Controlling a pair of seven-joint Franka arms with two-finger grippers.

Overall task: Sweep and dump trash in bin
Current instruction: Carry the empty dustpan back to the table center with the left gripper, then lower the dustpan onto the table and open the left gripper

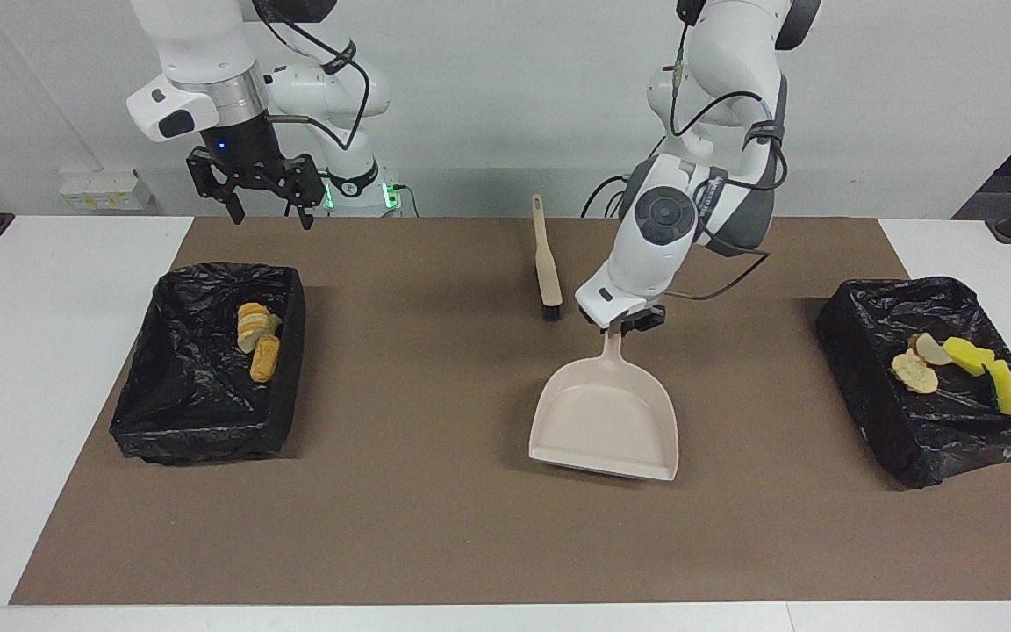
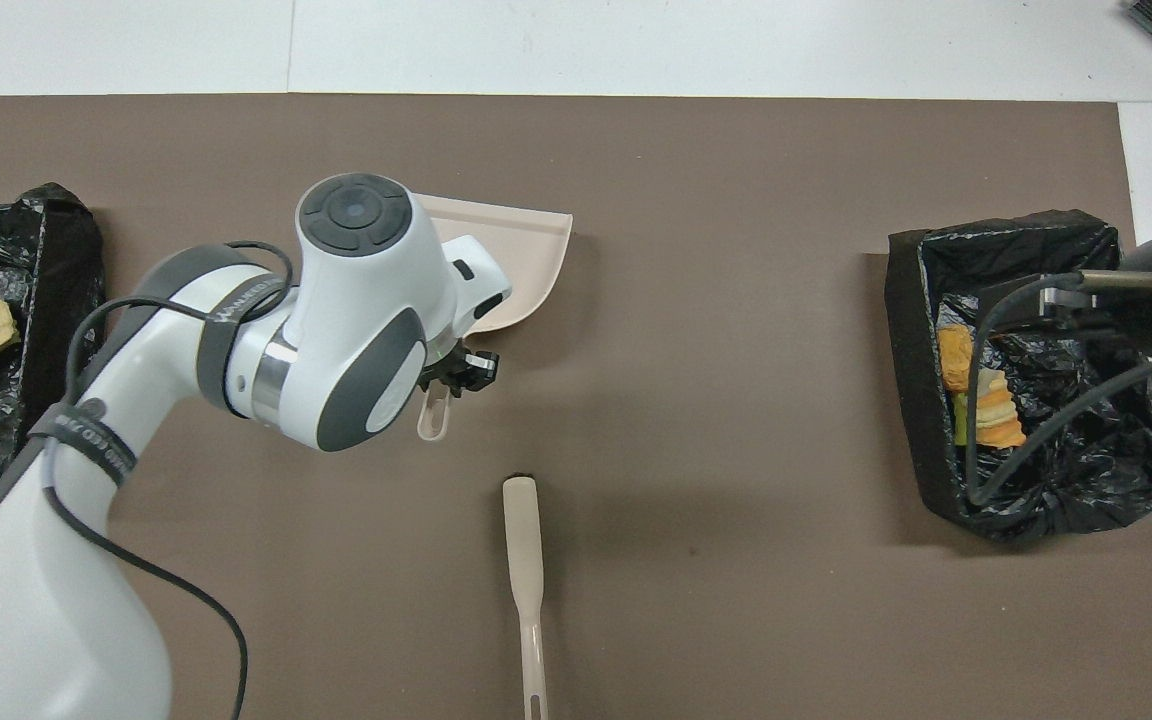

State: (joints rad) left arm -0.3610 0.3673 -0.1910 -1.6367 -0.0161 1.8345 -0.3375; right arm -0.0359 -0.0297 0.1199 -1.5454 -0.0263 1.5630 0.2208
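**Dustpan over mid-counter, scraps in both bins**

I count two bins, one dustpan, one brush, two arms. In the facing view, the bin (image 1: 940, 386) at the right edge holds four pieces of trash (image 1: 953, 362): two tan lumps and two bright yellow chunks. The second bin (image 1: 207, 364), at the left of that view, holds a small stack of scraps (image 1: 257, 341); I make out two golden lumps plus a sliver of yellow-green tucked against them, though I cannot separate them cleanly. Both bins are lined with black plastic and sit on the brown mat (image 1: 435, 527) that covers the counter (image 1: 32, 395).

My left gripper (image 1: 630, 323) is clenched on the handle of the beige dustpan (image 1: 604, 420), just below centre in the facing view; the pan's wide mouth points to the bottom of that frame. In the overhead view the arm hides most of the pan.

The brush (image 1: 546, 263) lies flat on the mat at upper centre, black bristles at its lower end, untouched.

My right gripper (image 1: 265, 215) hangs at upper left of the facing view, above the mat's top edge, fingers spread and holding nothing.

There is lettering on the left arm's strap, too small for me to read.
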